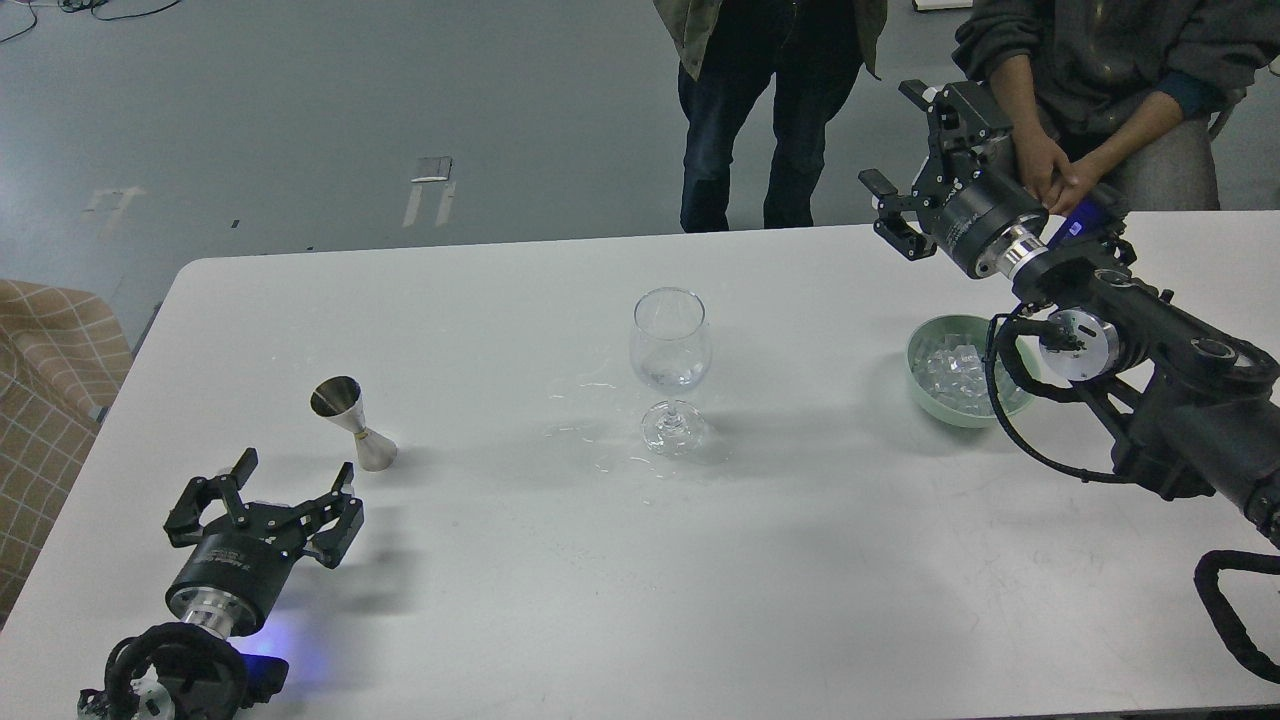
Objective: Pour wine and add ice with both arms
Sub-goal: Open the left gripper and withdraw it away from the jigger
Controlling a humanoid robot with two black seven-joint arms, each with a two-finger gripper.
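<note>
A clear stemmed wine glass (pixel 670 370) stands at the middle of the white table (pixel 800 560), with a little clear wine (pixel 668 376) in its bowl. A steel jigger (pixel 350 422) stands upright at the left. My left gripper (pixel 293 478) is open and empty, below and to the left of the jigger, apart from it. A pale green bowl (pixel 925 385) at the right holds a heap of clear ice cubes (pixel 950 372). My right gripper (pixel 908 158) is open and empty, raised above the table's far edge, behind the bowl.
Small clear splashes (pixel 590 420) lie on the table left of the glass. One person (pixel 770 100) stands behind the table. A second person's hands (pixel 1050 175) rest behind my right wrist. A checked cloth seat (pixel 50 400) is at the left edge.
</note>
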